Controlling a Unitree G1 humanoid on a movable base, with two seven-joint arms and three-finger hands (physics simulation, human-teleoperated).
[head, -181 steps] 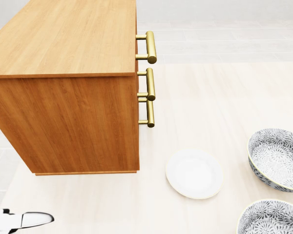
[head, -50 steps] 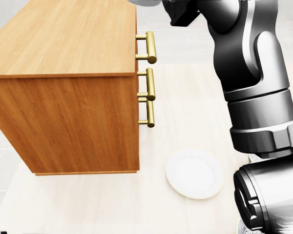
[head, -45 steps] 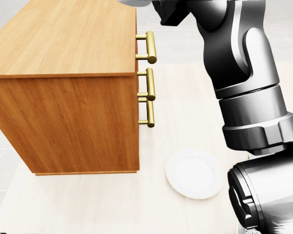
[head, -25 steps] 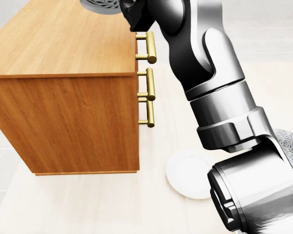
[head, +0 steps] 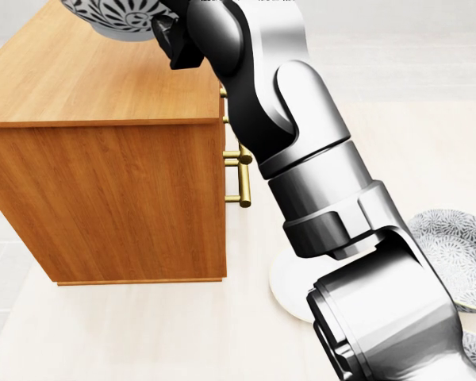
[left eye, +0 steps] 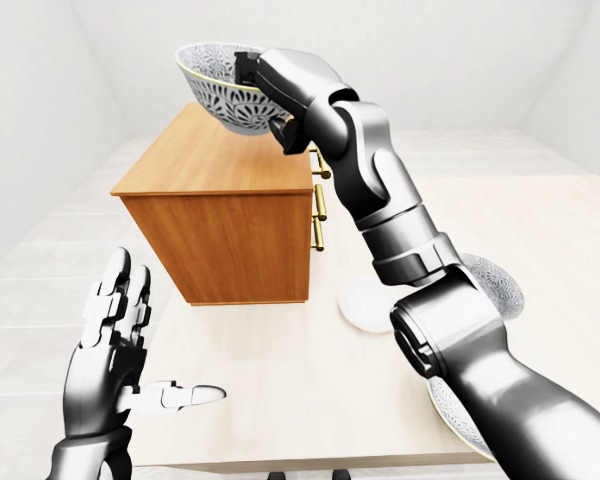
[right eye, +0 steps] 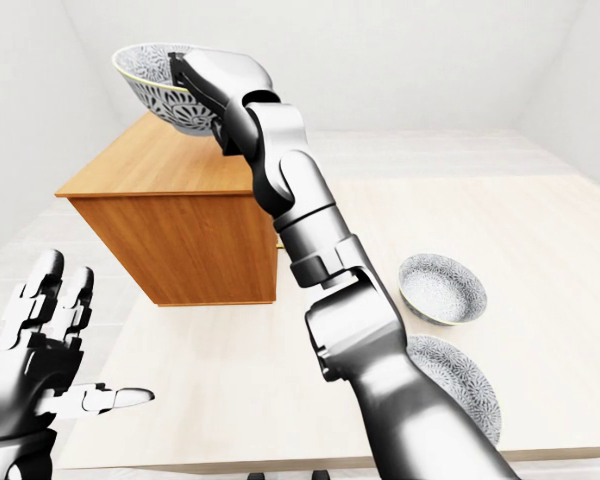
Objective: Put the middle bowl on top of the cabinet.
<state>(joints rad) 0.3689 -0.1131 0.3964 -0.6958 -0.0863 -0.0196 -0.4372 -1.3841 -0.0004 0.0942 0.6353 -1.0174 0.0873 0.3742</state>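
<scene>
The right hand (left eye: 263, 78) had carried the blue-and-white patterned ceramic bowl (left eye: 220, 98) further left, above the brown wooden cabinet (left eye: 215, 165), fingers clamped on its rim, probably the soundest hold on rigid, slick, breakable ware; the left hand (left eye: 110, 335) hung open-fingered.

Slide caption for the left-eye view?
Right robot hand holds a patterned bowl above the wooden cabinet; left robot hand open below.

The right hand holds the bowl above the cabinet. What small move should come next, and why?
Probably lower the bowl onto the cabinet top: the right hand grips its rim, and it hangs above that top, not yet resting.
</scene>
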